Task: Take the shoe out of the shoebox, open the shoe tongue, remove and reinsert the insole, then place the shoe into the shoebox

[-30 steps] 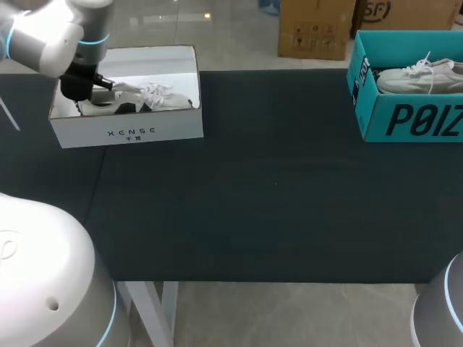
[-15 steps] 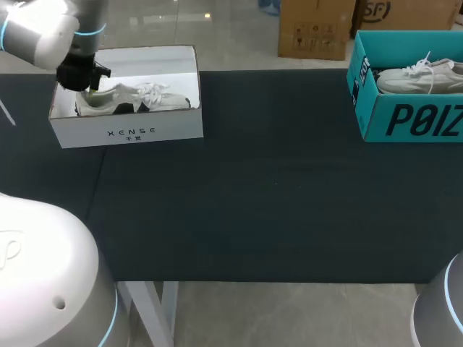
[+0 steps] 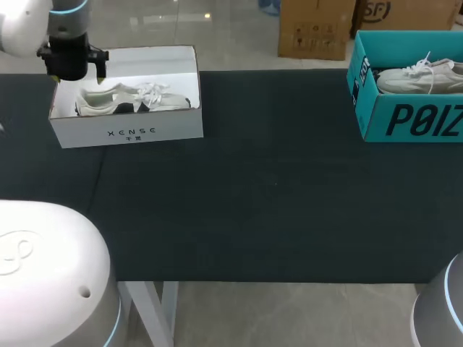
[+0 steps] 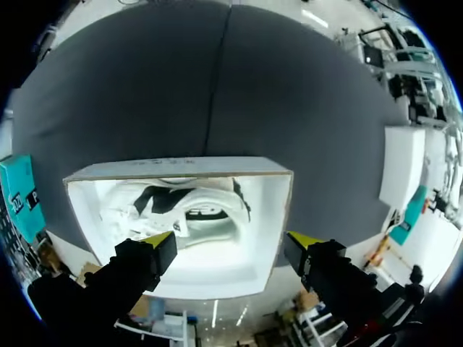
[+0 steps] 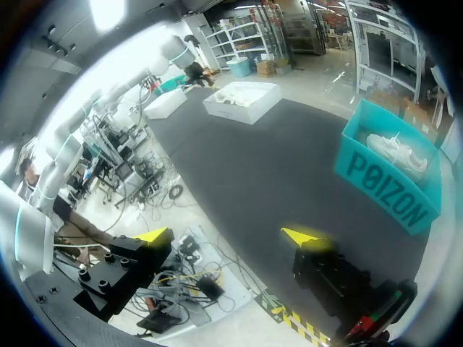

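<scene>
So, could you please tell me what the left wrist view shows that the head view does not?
Only the left wrist view shows the left claw up close, its yellow tips apart above the white shoebox and holding nothing. It also looks straight down into the opening of the pale shoe. Only the head view shows the second shoe lying in the teal box at the table's right, and the left arm over the white shoebox's left end. Both show the white shoebox on the dark table with the pale shoe inside.
</scene>
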`<action>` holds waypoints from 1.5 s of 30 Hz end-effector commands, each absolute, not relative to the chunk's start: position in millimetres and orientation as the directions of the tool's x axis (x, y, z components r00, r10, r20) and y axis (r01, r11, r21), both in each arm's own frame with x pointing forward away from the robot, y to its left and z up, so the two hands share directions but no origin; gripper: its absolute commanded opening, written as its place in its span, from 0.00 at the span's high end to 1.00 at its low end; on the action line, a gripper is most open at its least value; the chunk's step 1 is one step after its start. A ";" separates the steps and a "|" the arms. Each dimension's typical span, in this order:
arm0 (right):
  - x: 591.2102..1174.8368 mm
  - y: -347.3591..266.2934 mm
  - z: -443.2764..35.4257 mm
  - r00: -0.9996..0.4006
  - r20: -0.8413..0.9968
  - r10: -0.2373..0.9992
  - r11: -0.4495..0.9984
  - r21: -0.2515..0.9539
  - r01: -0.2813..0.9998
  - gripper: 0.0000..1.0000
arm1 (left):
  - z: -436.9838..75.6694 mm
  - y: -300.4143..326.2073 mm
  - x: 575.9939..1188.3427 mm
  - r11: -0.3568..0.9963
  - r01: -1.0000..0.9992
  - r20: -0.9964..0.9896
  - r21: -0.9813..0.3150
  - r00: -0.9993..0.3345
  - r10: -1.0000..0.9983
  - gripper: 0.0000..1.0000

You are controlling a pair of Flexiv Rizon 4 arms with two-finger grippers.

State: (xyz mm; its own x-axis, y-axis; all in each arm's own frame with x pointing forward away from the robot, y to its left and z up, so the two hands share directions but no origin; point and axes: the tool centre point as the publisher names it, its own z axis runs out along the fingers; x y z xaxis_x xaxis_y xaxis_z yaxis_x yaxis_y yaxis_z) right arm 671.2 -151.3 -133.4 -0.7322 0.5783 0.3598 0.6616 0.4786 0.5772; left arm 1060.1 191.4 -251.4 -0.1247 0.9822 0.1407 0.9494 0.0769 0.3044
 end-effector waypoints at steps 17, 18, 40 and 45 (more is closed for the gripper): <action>671.9 -151.5 -133.8 -0.731 0.360 0.579 0.480 0.575 0.663 0.00 | -225.7 162.3 1000.0 0.141 0.944 0.085 0.300 -0.173 0.981 0.00; 671.9 -151.5 -133.8 -0.731 0.360 0.579 0.480 0.575 0.663 0.00 | -225.7 162.3 1000.0 0.141 0.944 0.085 0.300 -0.173 0.981 0.00; 680.1 -156.6 -133.1 -0.733 0.344 0.588 0.492 0.567 0.661 0.00 | -225.7 162.3 1000.0 0.141 0.944 0.085 0.300 -0.173 0.981 0.00; 719.6 -175.6 -127.6 -0.706 0.251 0.662 0.532 0.506 0.679 0.00 | -225.7 162.3 1000.0 0.141 0.944 0.085 0.300 -0.173 0.981 0.00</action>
